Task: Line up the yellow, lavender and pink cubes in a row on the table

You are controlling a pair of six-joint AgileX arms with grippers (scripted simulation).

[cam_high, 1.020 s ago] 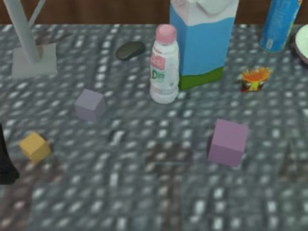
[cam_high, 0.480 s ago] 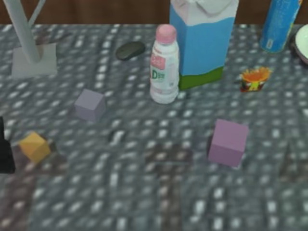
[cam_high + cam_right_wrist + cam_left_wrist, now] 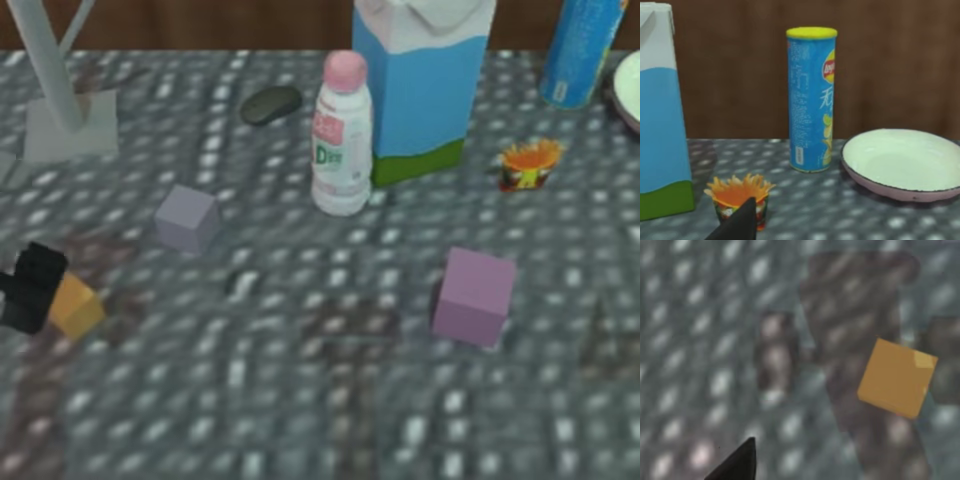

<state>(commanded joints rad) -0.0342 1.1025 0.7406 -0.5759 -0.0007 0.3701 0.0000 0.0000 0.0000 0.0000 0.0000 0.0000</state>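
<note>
The bench [image 3: 300, 400] carries all three task cubes, well apart from one another and not yet in a row. The pink cube [image 3: 474, 296], the largest, sits flat on the right half, clear of the other items. The lavender cube [image 3: 186, 218], mid-sized, rests on the left half, forward of the white bottle [image 3: 341, 133] and the blue carton [image 3: 422, 85]. The yellow cube [image 3: 74, 305], the smallest, lies near the left edge, turned at an angle to the bench's weave; it appears to be the first target, probably because it lies closest to the left arm. The left pincer [image 3: 35, 287] is over the bench at the cube's left side and overlaps its edge in the top view. The left wrist view shows the cube resting on the surface, off to one side of the single visible fingertip [image 3: 737, 465], so it is judged not gripped. Whether the left pincer is spread or pressed together cannot be told. The right arm is parked off the right side, facing the blue can [image 3: 811, 97] and the plate [image 3: 940, 187].
</note>
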